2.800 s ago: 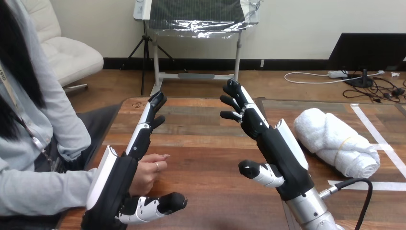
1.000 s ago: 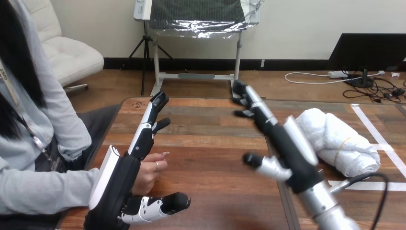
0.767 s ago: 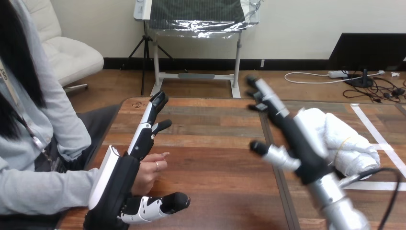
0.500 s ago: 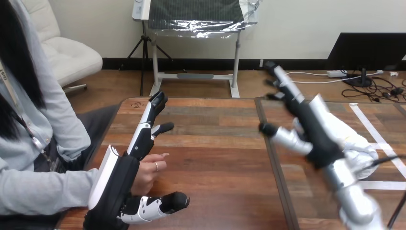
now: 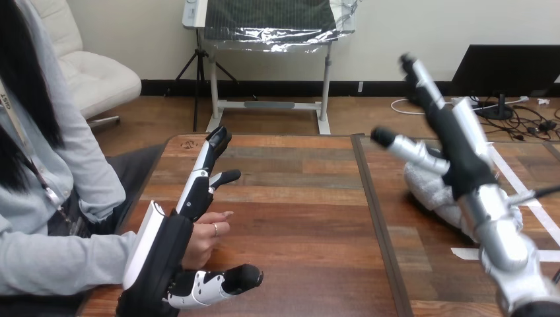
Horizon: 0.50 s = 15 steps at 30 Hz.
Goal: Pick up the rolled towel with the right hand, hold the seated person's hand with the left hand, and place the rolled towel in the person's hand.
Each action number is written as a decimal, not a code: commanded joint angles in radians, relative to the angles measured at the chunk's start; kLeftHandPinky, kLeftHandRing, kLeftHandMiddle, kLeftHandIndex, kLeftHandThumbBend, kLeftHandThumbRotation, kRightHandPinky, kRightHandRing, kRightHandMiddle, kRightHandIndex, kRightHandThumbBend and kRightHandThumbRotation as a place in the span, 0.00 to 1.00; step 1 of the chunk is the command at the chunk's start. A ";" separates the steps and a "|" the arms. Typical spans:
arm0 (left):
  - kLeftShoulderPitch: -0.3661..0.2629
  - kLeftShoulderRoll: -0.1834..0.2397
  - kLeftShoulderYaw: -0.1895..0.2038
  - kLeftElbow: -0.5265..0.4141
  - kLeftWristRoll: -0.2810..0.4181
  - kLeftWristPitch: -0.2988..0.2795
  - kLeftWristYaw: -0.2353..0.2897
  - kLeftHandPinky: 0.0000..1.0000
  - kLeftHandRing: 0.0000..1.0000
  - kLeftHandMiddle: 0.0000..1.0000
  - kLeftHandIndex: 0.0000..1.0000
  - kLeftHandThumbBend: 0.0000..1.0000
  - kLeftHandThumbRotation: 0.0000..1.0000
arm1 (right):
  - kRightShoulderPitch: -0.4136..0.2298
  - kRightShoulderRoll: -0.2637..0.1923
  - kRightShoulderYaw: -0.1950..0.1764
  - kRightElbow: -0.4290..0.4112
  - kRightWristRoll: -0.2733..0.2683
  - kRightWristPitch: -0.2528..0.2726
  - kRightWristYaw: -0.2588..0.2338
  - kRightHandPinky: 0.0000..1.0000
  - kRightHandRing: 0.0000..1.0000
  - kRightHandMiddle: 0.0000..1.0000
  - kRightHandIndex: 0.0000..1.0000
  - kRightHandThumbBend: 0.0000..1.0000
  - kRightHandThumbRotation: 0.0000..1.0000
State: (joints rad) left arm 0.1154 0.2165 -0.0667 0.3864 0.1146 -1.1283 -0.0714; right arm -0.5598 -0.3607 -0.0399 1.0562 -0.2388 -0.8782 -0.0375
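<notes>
- The wooden table [image 5: 297, 218] is made of brown planks. A dark seam [image 5: 373, 211] runs from its far edge toward the near edge and splits it into a wide left part and a narrower right part.
- The person's grey sleeve [image 5: 59, 261] comes in from the view's left and lies along the table's near left edge.
- The right hand [image 5: 455, 152] is raised over the table's right part. Its fingers [image 5: 422, 82] are straight and point up and away, and its thumb [image 5: 403, 145] juts left. It is released and grasps nothing.
- The left hand [image 5: 165, 251] is raised over the table's near left part. Its fingers [image 5: 201, 178] stretch straight toward the far edge and its thumb [image 5: 221, 281] points right. It is released, with nothing curled in it.
- The towel [image 5: 429, 191], white and rolled, lies on the table's right part, just right of the seam. It sits below and behind the right hand and forearm, which hide much of it. Whether hand and towel touch cannot be told.
- The person's hand [image 5: 208, 231] rests on the table, in the view just beside the left hand's palm, between its fingers and thumb and partly hidden by it. Contact between the two cannot be told.
- White tape [image 5: 465, 253] lies on the table near the towel.
</notes>
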 commanded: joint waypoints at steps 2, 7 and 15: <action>-0.051 -0.021 0.014 -0.021 0.001 -0.026 0.012 0.85 0.99 1.00 1.00 1.00 0.78 | -0.211 -0.064 -0.012 0.017 -0.008 0.099 -0.047 0.95 0.99 0.99 1.00 1.00 0.75; -0.042 -0.028 0.018 -0.030 0.005 -0.015 0.019 0.85 0.98 1.00 1.00 1.00 0.79 | -0.253 -0.095 0.009 0.038 -0.047 0.157 -0.076 0.95 0.99 1.00 1.00 1.00 0.75; -0.043 -0.032 0.019 -0.022 0.004 -0.027 0.019 0.85 0.98 1.00 1.00 1.00 0.78 | -0.317 -0.123 0.034 0.090 -0.091 0.235 -0.101 0.93 0.99 0.99 1.00 1.00 0.74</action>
State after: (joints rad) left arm 0.1166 0.2075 -0.0619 0.3864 0.1240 -1.1283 -0.0694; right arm -0.6856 -0.4233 -0.0298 1.1019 -0.2957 -0.7047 -0.0966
